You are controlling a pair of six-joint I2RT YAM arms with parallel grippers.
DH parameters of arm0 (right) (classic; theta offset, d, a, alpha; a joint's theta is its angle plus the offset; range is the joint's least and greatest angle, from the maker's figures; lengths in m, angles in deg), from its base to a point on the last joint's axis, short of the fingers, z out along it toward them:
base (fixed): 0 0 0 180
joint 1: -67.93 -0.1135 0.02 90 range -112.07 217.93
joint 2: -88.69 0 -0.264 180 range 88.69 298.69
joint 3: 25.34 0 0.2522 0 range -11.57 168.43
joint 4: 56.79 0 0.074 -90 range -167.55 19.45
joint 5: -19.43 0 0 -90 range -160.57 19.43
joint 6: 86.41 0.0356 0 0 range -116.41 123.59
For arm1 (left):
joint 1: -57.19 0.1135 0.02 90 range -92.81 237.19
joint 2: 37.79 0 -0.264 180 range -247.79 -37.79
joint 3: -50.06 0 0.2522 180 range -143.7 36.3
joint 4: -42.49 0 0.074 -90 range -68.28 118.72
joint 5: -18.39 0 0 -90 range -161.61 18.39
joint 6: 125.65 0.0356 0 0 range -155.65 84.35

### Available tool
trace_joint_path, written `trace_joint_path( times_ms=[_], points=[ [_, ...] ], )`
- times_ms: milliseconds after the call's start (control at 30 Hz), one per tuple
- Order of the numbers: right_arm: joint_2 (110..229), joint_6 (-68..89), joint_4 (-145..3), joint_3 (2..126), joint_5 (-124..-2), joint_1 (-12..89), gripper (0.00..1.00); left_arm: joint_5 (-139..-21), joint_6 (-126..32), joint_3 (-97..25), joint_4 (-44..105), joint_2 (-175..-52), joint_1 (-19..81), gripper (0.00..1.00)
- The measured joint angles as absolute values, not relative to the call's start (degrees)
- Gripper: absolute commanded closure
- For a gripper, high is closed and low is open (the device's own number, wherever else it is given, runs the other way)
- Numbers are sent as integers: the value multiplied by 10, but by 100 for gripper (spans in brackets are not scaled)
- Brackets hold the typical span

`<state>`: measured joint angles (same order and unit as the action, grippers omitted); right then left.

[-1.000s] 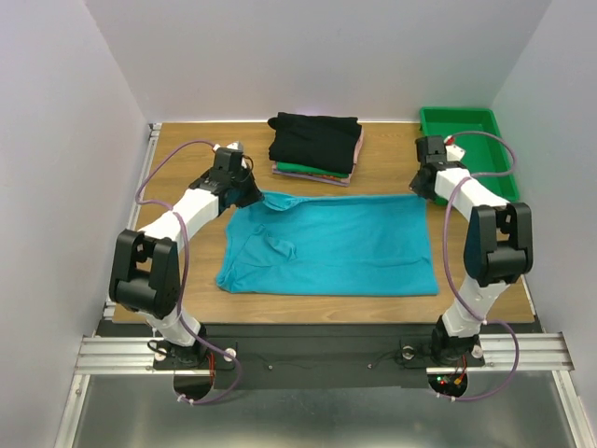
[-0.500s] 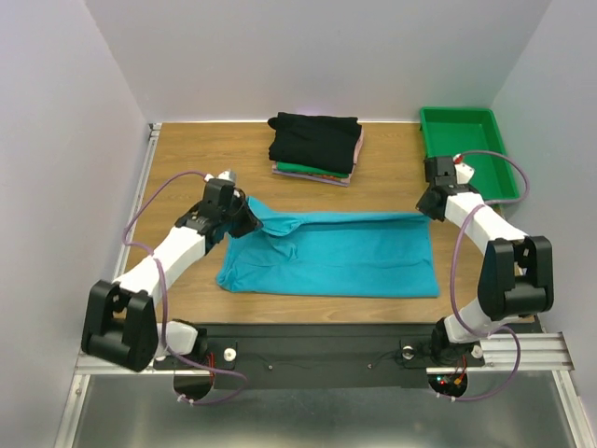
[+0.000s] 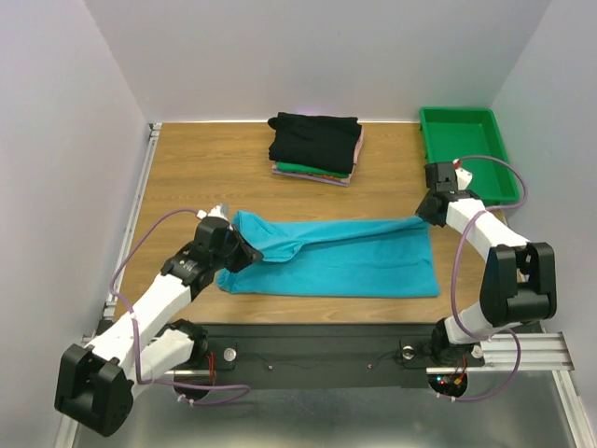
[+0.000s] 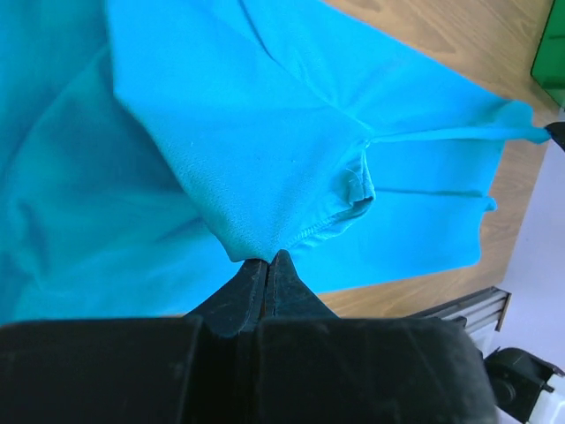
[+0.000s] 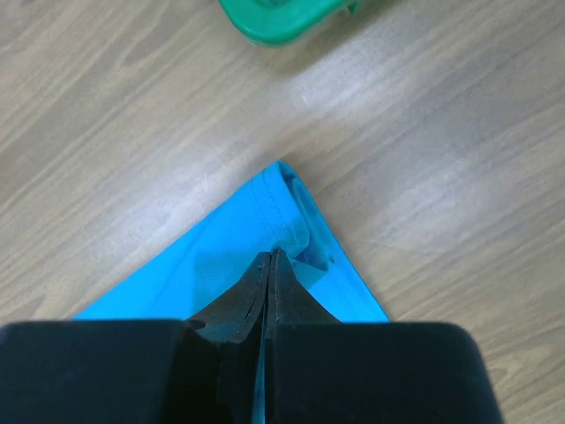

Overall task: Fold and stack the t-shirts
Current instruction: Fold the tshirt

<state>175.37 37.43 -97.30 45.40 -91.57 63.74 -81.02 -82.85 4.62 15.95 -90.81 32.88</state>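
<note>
The teal t-shirt (image 3: pixel 345 257) lies across the middle of the table, its far edge lifted and folded toward the front. My left gripper (image 3: pixel 244 245) is shut on the shirt's left far corner, seen in the left wrist view (image 4: pixel 265 177). My right gripper (image 3: pixel 422 212) is shut on the right far corner, seen in the right wrist view (image 5: pixel 265 230). A folded stack (image 3: pixel 315 146) at the back middle has a black shirt on top, with green and pink edges under it.
A rigid green plastic tray (image 3: pixel 465 149) stands at the back right, close behind my right arm. White walls close in on the left, right and back. The table's front edge meets a black rail (image 3: pixel 317 338).
Both grippers have drawn the shirt's far edge toward the front. The left gripper has moved much further forward than the right, and the visible cloth has grown narrower front to back.
</note>
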Motion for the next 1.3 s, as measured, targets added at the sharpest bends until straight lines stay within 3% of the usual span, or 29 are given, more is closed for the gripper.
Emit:
trace_joint_path(
  times_ms=[33, 100, 133, 167, 200, 233, 333, 367, 433, 600, 1000, 1300],
  points=[
    [1748, 374, -970, 449, -915, 637, 100, -810, -835, 56, 159, -897, 327, 95],
    [1733, 375, -970, 434, -914, 637, 90, -809, -845, 81, 155, -877, 324, 68],
    [1726, 375, -971, 427, -913, 637, 81, -810, -850, 91, 155, -871, 324, 41],
    [1714, 379, -971, 413, -910, 637, 70, -810, -854, 100, 154, -869, 324, 35],
    [1706, 378, -971, 405, -909, 637, 64, -812, -857, 109, 149, -867, 322, 20],
    [1695, 381, -971, 391, -907, 637, 50, -811, -857, 112, 146, -866, 322, 4],
    [1662, 388, -975, 362, -908, 637, 29, -815, -862, 129, 131, -851, 320, 2],
    [1652, 393, -979, 355, -909, 637, 10, -816, -863, 131, 125, -843, 319, 1],
    [1635, 390, -990, 351, -907, 637, 0, -815, -863, 131, 111, -823, 318, 1],
    [1607, 371, -995, 368, -849, 637, 0, -799, -856, 101, 95, -811, 318, 1],
    [1586, 333, -940, 372, -658, 634, 0, -741, -809, -76, 127, -990, 318, 2],
    [1598, 329, -884, 367, -606, 633, 0, -732, -807, -75, 166, -1041, 318, 2]
  ],
)
